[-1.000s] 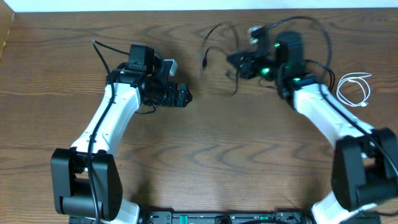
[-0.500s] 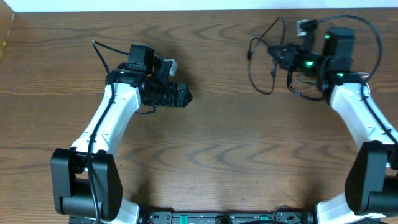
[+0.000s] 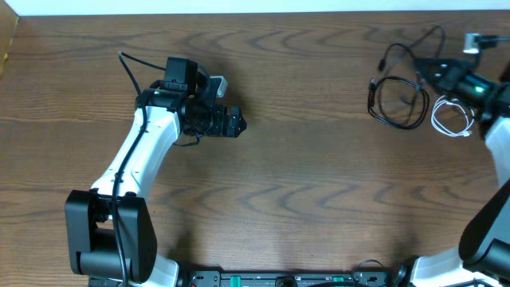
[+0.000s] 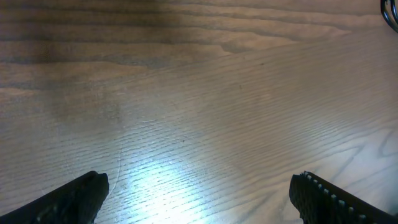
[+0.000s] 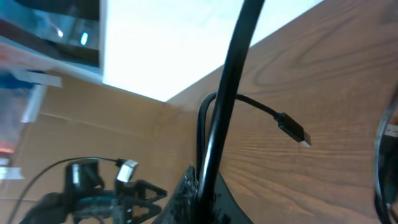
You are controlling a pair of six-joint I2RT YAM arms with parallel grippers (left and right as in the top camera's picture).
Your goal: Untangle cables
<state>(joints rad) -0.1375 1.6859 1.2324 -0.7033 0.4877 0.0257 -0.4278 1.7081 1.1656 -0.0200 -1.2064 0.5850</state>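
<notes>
The black cable hangs in loose loops at the far right of the table, and my right gripper is shut on it near the table's back edge. In the right wrist view the black cable rises straight out of the closed right gripper, and one plug end sticks out over the wood. The white cable lies coiled on the table just right of the black loops. My left gripper stands open over bare wood at the left. Its fingers have nothing between them.
The wooden table ends at a white strip along its back edge. My left arm reaches up from the front left. The right arm runs along the right edge of the overhead view.
My right gripper has carried the black cable from the table's back middle to the far right, beside the white cable. The left arm has not moved.
</notes>
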